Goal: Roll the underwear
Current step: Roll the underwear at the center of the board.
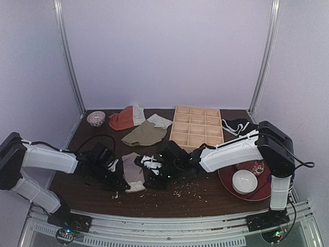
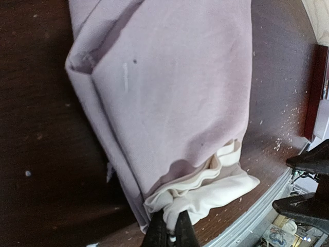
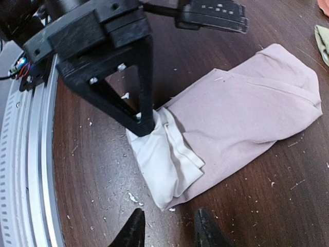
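Note:
The underwear (image 2: 169, 92) is a folded mauve-pink garment lying flat on the dark table, its white waistband (image 2: 216, 193) toward the near rail. My left gripper (image 2: 169, 232) is shut on a bunched corner of that waistband. The right wrist view shows the underwear (image 3: 247, 113) running up and to the right, with the left gripper (image 3: 143, 123) pinching the waistband (image 3: 169, 164). My right gripper (image 3: 167, 229) stands open just short of the waistband's free corner, nothing between its fingers. From above, the underwear (image 1: 133, 172) lies between the left gripper (image 1: 122, 183) and the right gripper (image 1: 150, 175).
A wooden compartment tray (image 1: 197, 127) sits behind the right arm. An olive-green cloth (image 1: 145, 134), an orange-red and white cloth (image 1: 126, 118) and a small bowl (image 1: 95, 118) lie at the back. A red plate (image 1: 224, 185) holding a white bowl (image 1: 244, 181) is at right. Crumbs dot the table.

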You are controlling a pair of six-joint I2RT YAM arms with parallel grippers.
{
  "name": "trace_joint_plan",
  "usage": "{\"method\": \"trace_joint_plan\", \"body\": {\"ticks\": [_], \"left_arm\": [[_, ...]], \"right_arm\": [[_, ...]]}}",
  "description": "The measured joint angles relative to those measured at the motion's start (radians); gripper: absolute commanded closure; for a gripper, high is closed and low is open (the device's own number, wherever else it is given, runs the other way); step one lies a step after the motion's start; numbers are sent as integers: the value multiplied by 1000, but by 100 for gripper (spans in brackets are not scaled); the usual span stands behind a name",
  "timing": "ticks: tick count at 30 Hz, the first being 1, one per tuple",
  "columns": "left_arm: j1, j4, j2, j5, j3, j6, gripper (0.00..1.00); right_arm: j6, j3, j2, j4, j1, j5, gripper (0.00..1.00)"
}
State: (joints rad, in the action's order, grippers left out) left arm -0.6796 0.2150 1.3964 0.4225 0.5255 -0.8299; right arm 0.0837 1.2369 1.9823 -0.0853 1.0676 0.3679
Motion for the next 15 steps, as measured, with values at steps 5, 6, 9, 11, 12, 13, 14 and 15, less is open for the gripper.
{"method": "trace_joint_plan", "body": {"ticks": [5, 6, 9, 11, 12, 13, 14, 15], "left_arm": [[41, 84, 0, 39, 21, 57, 100], [46, 92, 0, 45, 21, 64, 100], [54, 109, 0, 62, 21, 79, 100], [57, 116, 0, 70, 21, 85, 100], [58, 119, 0, 73, 21, 87, 100], [58, 122, 0, 75, 21, 90, 100], [59, 126, 0, 76, 23, 92, 100], [59, 127, 0, 77, 23, 93, 100]], "right_arm": [[134, -10, 0, -63, 34, -29, 64], [159, -19, 0, -89, 37, -29, 64], [225, -31, 0, -116, 46, -32, 64], [261, -27, 0, -122, 52, -30, 64], [281, -24, 0, -123, 57, -29, 64], [295, -21, 0, -125, 59, -29, 64], [312, -17, 2, -127, 64, -27, 64], [329, -12, 3, -130, 68, -27, 64]]}}
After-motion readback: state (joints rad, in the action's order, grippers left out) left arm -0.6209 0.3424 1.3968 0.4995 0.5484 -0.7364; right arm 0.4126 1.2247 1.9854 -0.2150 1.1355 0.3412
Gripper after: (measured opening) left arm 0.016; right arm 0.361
